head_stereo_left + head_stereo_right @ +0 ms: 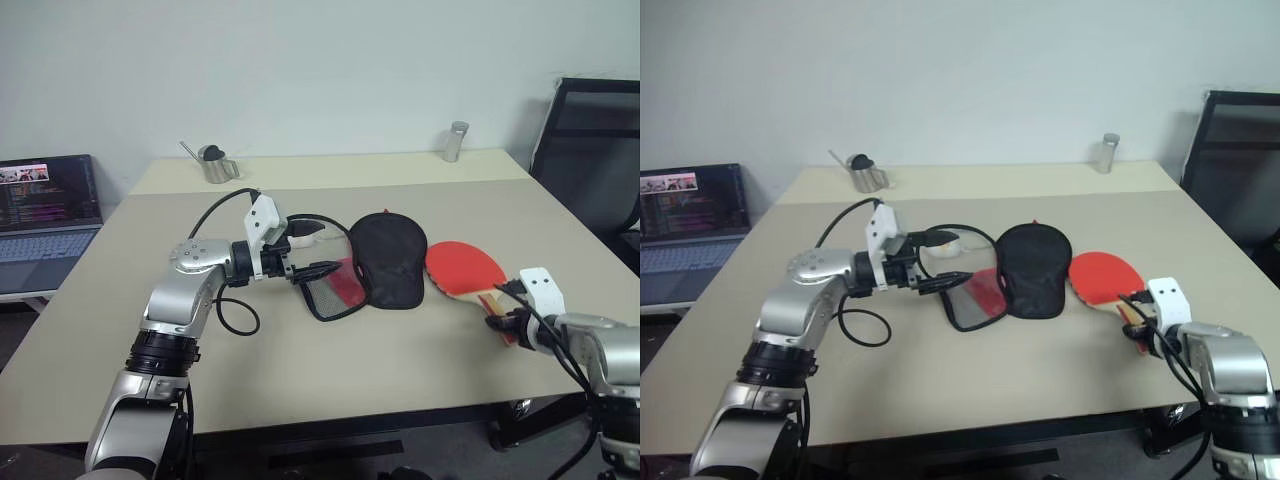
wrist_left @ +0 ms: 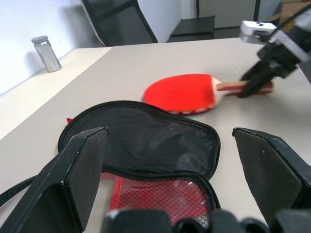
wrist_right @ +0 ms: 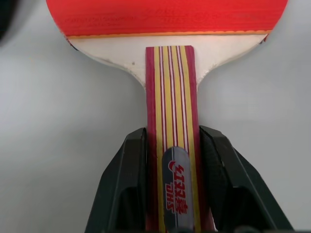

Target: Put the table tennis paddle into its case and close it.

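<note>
Beige tabletop (image 1: 300, 370), paddle and case side by side at mid-table.

Our right gripper (image 3: 170, 160) is clamped on the striped wooden handle of the table tennis paddle (image 1: 463, 267); its smooth red face points toward ten o'clock, touching the soft black case (image 1: 385, 260), whose red mesh flap lies open. Our left gripper (image 1: 325, 270), fingers spread wide and gripping nothing, hovers at that flap's nine o'clock edge, nearer the case.

Mid-bench (image 1: 330, 390), the case (image 1: 388, 258) lies open, the paddle (image 1: 464, 268) just right of it, handle toward the front edge. A watering can (image 1: 215, 164) and a canister (image 1: 456, 141) stand near the back corners.
</note>
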Action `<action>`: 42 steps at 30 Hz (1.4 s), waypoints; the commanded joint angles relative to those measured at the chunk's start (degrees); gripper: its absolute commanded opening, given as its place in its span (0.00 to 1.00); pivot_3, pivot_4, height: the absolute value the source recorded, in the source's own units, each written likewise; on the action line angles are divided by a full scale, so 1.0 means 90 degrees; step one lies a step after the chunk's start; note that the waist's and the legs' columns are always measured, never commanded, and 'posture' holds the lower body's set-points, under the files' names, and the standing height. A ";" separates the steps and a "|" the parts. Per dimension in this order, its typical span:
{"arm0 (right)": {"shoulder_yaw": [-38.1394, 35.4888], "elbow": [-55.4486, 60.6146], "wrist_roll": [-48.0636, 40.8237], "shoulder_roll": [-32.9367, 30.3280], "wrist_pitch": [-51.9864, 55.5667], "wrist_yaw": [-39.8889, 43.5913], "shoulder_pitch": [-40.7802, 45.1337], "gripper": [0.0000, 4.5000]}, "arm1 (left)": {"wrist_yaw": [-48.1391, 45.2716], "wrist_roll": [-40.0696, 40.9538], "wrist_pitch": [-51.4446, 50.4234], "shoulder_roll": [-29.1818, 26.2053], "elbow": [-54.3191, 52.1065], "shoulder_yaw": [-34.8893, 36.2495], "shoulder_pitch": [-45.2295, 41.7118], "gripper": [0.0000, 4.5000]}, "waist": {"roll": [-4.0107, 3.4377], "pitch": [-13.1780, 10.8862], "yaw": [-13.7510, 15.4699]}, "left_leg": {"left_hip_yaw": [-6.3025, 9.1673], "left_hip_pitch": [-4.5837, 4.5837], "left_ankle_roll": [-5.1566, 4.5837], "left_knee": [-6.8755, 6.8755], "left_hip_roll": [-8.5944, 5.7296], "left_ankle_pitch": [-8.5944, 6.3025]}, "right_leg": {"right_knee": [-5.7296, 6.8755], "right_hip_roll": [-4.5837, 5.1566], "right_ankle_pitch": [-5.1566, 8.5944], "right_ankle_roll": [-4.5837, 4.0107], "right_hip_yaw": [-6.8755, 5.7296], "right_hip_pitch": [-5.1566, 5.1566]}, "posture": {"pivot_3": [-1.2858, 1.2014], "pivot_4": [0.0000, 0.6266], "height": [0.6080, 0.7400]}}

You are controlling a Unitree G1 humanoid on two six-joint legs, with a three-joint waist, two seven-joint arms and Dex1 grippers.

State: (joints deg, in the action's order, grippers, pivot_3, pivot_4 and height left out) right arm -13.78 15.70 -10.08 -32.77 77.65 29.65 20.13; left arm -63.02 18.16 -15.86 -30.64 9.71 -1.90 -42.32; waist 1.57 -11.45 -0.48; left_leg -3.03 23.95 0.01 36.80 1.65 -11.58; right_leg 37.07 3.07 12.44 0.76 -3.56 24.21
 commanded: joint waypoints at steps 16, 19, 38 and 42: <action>0.0387 0.0291 -0.0162 0.0361 -0.0050 -0.0728 0.0205 0.77 | 0.0140 0.0104 0.0029 0.0060 -0.0438 0.0102 0.0105 1.00 | 0.0006 0.0003 -0.0001 | -0.0001 0.0000 -0.0007 0.0004 -0.0002 -0.0004 | -0.0002 -0.0001 -0.0002 0.0001 -0.0003 -0.0003 | 0.52 0.24 1.00; 0.0492 0.0094 -0.0141 0.0397 -0.0244 -0.0819 0.0318 0.77 | 0.0164 0.0108 0.0023 0.0056 -0.0475 0.0101 0.0131 1.00 | 0.0007 0.0004 -0.0001 | -0.0001 0.0000 -0.0008 0.0005 -0.0002 -0.0004 | -0.0002 -0.0001 -0.0002 0.0001 -0.0004 -0.0003 | 0.52 0.24 1.00; 0.0182 -0.0745 -0.0044 0.0479 -0.0820 -0.1401 0.0438 0.25 | 0.0190 0.0072 0.0044 -0.0018 -0.0451 0.0132 0.0173 1.00 | 0.0023 0.0013 0.0015 | -0.0002 0.0000 -0.0010 0.0010 -0.0002 -0.0006 | -0.0007 0.0000 -0.0008 0.0007 -0.0005 -0.0007 | 0.52 0.24 1.00; -0.0004 -0.0575 -0.0067 0.0591 -0.0818 -0.1599 0.0449 0.25 | 0.0200 0.0068 0.0035 -0.0082 -0.0490 0.0141 0.0237 1.00 | 0.0024 0.0014 0.0022 | -0.0004 0.0000 -0.0010 0.0014 -0.0003 -0.0006 | -0.0008 0.0002 -0.0009 0.0008 -0.0003 -0.0008 | 0.52 0.24 1.00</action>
State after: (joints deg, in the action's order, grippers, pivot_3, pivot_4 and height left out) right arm -11.22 10.06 -11.86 -27.20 70.76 17.79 24.02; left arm -61.56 18.05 -15.94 -30.64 7.32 -1.91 -40.09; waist 1.78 -11.32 -0.28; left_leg -3.07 23.95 -0.08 36.93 1.62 -11.63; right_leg 37.00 3.09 12.36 0.84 -3.59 24.14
